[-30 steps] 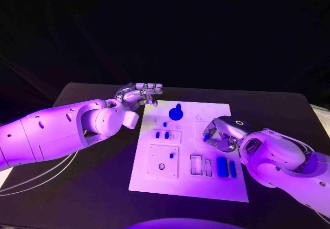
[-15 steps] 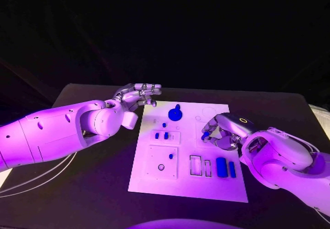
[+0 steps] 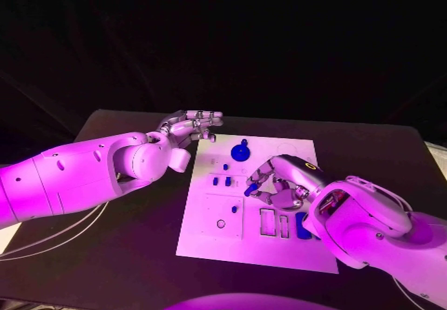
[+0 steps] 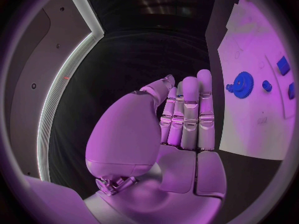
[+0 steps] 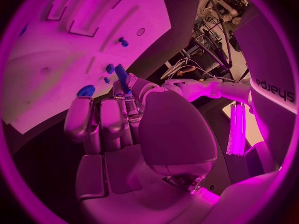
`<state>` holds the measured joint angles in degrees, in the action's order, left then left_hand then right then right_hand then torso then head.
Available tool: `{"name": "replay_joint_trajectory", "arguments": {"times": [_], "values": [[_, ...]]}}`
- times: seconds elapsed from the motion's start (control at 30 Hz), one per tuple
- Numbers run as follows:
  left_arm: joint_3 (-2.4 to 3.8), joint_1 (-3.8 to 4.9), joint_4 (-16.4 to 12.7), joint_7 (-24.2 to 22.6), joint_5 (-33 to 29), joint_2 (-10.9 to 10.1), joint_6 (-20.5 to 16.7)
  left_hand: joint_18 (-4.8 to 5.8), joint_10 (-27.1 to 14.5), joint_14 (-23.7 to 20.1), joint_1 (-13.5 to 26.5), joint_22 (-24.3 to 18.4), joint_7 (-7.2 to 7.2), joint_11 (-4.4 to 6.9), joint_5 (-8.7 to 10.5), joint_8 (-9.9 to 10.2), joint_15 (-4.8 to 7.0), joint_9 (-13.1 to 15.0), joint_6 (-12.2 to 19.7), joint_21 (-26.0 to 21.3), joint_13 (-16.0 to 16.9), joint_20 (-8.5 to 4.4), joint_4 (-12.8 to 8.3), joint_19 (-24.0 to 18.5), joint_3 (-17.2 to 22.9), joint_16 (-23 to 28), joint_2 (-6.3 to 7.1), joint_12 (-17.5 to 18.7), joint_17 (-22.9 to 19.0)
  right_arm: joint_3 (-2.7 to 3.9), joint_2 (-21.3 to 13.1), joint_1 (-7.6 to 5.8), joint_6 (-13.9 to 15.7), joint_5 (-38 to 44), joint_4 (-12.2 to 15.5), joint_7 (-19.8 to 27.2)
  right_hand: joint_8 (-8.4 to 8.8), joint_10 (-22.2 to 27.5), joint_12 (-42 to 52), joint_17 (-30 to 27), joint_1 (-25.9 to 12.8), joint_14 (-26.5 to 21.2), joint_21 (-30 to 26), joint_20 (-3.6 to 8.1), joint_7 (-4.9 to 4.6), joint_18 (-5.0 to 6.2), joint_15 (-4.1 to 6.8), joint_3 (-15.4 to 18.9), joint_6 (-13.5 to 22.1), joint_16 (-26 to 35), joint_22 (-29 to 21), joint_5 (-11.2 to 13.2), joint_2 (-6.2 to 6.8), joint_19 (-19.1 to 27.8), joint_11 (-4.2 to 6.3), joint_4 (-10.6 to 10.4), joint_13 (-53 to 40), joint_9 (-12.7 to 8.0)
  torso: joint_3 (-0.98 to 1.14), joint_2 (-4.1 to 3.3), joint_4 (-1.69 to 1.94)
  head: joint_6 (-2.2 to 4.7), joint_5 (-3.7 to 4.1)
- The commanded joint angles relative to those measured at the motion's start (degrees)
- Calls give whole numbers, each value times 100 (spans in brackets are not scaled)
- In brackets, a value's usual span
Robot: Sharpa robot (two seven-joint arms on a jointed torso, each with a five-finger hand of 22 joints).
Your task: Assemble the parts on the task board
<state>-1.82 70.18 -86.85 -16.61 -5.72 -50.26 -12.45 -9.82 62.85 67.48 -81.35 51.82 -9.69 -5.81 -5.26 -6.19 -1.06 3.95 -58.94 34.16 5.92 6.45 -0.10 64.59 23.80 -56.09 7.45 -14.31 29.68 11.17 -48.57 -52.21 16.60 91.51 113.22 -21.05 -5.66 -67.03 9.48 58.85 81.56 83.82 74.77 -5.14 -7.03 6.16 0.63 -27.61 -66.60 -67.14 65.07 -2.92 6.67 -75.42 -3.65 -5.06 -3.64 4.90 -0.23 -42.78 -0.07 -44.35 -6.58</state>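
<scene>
R hand (image 3: 280, 183) pinched a small blue peg-like plastic part (image 3: 251, 188) between thumb and fingertips, held over the middle of the white rectangular task board (image 3: 280, 252), just right of the small raised block w/ two short blue pieces (image 3: 219, 182). In the R wrist view the same part (image 5: 121, 78) stuck out past the fingertips, so the grip sat at one end only.

Judged: part was light, rigid, smooth, prob. slippery; a pinch nearer mid-length would tilt less during insertion. Not fragile, but easy to drop.

L hand (image 3: 191, 126) hovered off the board's far-left corner, fingers straight and close together, grasping nothing.

Blue gear-shaped disc (image 3: 241, 152) lay near the board's far edge; two blue bars (image 3: 303, 226) sat toward the near-right part, by the slotted frames.
</scene>
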Motion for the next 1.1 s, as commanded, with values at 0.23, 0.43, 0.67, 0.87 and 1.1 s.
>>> {"name": "replay_joint_trajectory", "arguments": {"times": [0.23,0.43,0.67,0.87,1.1], "values": [[4,4,-5,-11,-22,53,128,-67,-31,-42,-7,-8,-5,5,3,-17,4,-6,48,-29,10,35,-32,-4,-9,-29,-48,-39,-11,-150,511,179,-33,124,-180,275,17,-3,-42,-3,-4,191,23,-7,-37,-67,20,-46,1,-31,-13,-30,-35,-10,-29,-1,1,4,-4,1,-9,-62,-75],[4,4,3,-9,-22,63,130,-67,-31,-42,-7,-8,-5,5,3,-17,4,-6,48,-29,10,35,-32,-4,-9,-29,-48,-39,-11,-272,725,259,-105,182,-408,329,26,3,-57,-5,-4,189,23,-10,-46,-66,15,-53,15,-33,-16,-36,-39,-7,-35,7,1,3,4,-8,-15,-98,-108],[4,3,18,-14,-22,83,147,-67,-31,-42,-7,-8,-5,5,3,-17,4,-6,48,-29,10,35,-32,-4,-9,-29,-48,-39,-11,-390,834,329,-180,225,-620,372,33,10,-72,-14,-9,185,16,-13,-53,-64,10,-54,26,-30,-28,-42,-38,2,-42,13,1,1,8,-6,-8,-128,-120],[4,3,24,-13,-22,85,153,-67,-31,-42,-7,-8,-5,5,3,-17,4,-6,48,-29,10,35,-32,-4,-9,-29,-48,-39,-11,-419,879,354,-185,251,-711,379,35,10,-77,-12,-10,185,17,-14,-55,-64,9,-55,29,-33,-27,-45,-41,2,-44,14,1,1,8,-4,-11,-140,-107],[4,3,27,-11,-22,83,157,-67,-31,-42,-7,-8,-5,5,3,-17,4,-6,48,-29,10,35,-32,-4,-9,-29,-48,-39,-11,-429,886,360,-335,299,-741,311,37,8,-83,-15,-18,184,14,-17,-59,-62,5,-55,31,-33,-33,-47,-46,7,-48,14,-1,2,9,-9,-13,-152,-100]]}}
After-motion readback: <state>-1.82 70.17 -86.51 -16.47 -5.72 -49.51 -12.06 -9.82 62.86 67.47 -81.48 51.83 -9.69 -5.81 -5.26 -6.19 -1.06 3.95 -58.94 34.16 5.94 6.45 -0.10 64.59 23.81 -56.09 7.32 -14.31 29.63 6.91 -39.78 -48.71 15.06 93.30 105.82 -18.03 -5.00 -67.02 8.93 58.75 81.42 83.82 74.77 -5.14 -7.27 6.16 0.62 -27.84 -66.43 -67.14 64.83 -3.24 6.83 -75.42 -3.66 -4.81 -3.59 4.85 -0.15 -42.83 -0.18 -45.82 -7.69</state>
